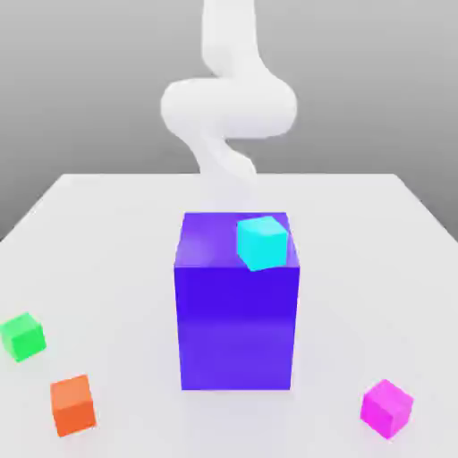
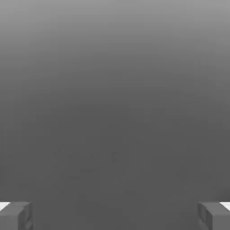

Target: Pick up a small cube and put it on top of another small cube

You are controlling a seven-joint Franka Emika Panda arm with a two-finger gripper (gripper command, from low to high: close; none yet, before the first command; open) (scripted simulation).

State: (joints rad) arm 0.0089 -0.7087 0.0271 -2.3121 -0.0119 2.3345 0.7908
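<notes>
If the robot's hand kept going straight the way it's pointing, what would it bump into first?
Probably nothing: ahead of the open hand the hand view gives just plain grey, so the way looks free as far as it shows. Depth is hard to judge.

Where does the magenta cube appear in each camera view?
Exterior view: the magenta cube lies on the table, low at the exterior view's right, apart from the blue block.
Hand view: the camera faces grey backdrop past the open end effector.
Shared landmark: the robot itself, white arm outside, end effector here.
</notes>
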